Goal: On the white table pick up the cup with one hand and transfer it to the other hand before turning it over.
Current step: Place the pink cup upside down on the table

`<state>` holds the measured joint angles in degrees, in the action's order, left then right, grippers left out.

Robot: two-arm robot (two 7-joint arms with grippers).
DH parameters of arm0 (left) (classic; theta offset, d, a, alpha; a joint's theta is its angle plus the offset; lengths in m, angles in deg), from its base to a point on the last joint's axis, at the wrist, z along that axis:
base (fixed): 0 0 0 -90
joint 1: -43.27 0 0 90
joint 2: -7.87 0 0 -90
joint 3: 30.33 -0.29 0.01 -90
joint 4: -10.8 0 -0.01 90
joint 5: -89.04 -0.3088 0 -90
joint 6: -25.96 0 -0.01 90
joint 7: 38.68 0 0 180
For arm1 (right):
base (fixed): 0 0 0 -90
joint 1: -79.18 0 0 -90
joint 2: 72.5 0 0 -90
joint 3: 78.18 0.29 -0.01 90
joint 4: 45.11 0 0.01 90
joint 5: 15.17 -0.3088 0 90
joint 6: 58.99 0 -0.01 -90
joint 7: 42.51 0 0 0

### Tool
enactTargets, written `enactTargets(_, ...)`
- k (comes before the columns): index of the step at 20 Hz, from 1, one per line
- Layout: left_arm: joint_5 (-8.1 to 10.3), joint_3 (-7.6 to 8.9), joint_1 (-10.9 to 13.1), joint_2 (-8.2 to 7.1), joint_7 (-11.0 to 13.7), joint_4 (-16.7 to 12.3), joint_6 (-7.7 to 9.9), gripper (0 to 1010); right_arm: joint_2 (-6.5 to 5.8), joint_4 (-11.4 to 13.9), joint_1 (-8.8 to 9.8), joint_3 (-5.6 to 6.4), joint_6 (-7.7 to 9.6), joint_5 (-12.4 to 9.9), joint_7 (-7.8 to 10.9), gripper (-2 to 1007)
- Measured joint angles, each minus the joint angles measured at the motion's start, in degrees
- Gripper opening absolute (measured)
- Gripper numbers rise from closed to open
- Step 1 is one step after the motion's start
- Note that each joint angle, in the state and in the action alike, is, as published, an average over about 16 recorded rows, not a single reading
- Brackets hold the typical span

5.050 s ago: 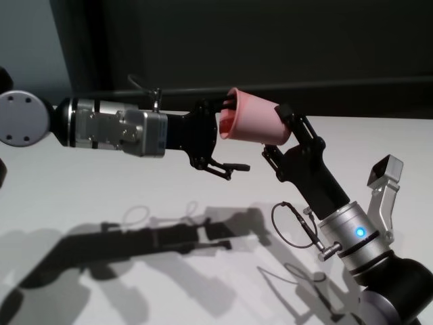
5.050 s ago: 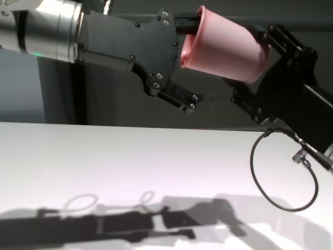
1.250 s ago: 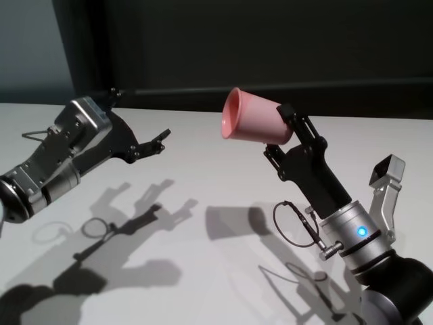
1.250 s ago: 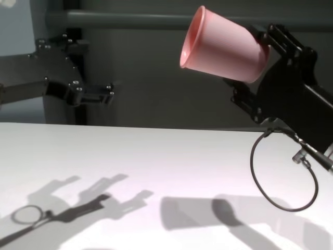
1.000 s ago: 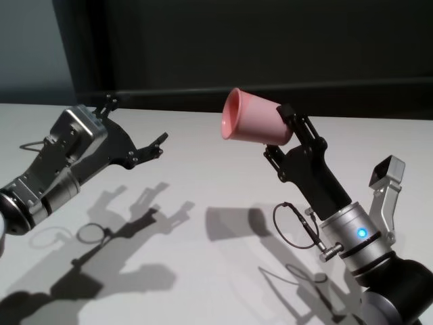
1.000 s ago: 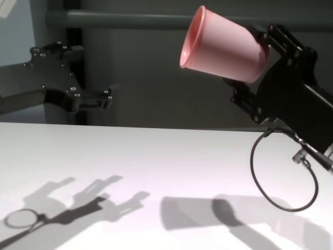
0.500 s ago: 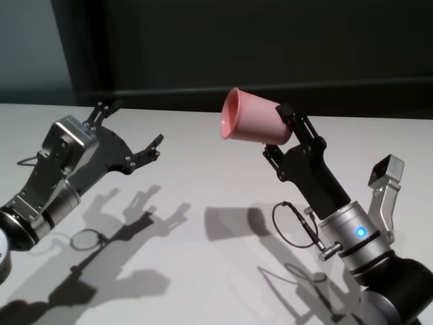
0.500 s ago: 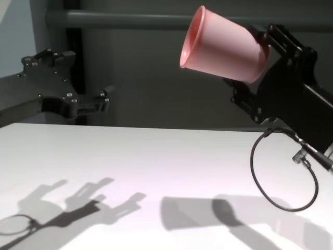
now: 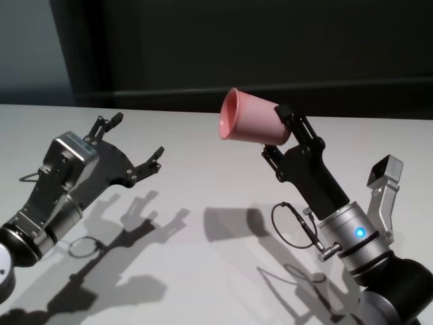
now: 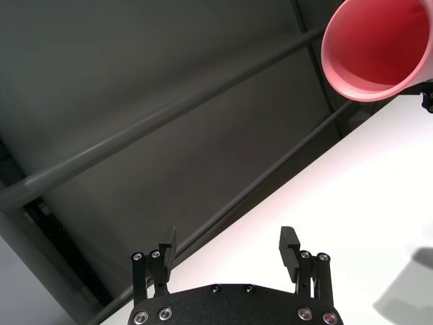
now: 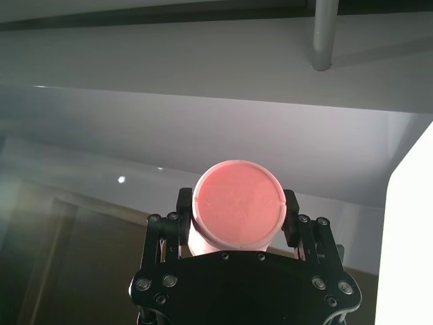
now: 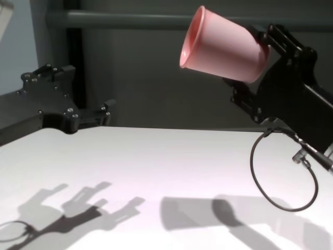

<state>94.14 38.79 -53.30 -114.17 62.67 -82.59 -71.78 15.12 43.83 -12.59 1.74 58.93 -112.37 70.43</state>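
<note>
The pink cup (image 9: 252, 125) hangs well above the white worktop (image 9: 203, 196), clamped near its base in the right gripper (image 9: 277, 135), mouth tipped toward the left gripper (image 9: 135, 145), whose jaws gape wide and empty, well apart. The hold looks shallow on smooth tapered plastic; turning it over could let it slide out and drop

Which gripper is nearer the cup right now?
Right. The right gripper is shut on the cup, holding it above the white table; the left gripper is open, well off to its left.
</note>
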Motion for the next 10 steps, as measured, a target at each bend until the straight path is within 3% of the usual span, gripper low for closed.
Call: enactTargets(10,-0.14,0.43,1.8,1.35,1.3,1.0,-1.29,1001,0.00,0.0,0.00,0.00,0.00,0.0,0.00,751)
